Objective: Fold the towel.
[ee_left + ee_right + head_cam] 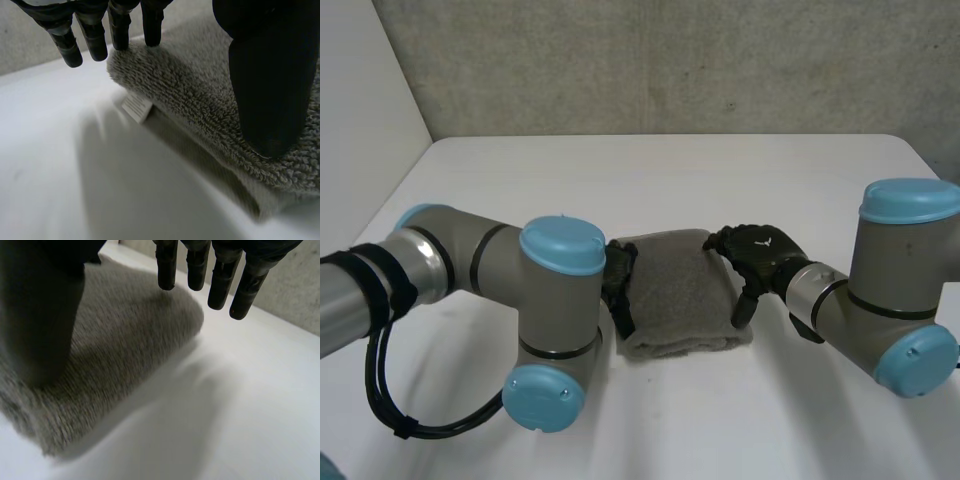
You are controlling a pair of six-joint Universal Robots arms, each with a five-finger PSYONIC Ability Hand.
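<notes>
A grey towel lies folded into a thick small rectangle on the white table. My left hand is at the towel's left edge, fingers straight. In the left wrist view its fingers hover past the towel edge and its thumb rests on the pile; a white label sticks out from under the fold. My right hand is at the right edge, open. In the right wrist view its fingers hang straight over the towel edge, with the thumb above the cloth.
Both arms reach in from the left and right sides, their grey elbows low over the table on either side of the towel. A grey wall stands behind the table's far edge.
</notes>
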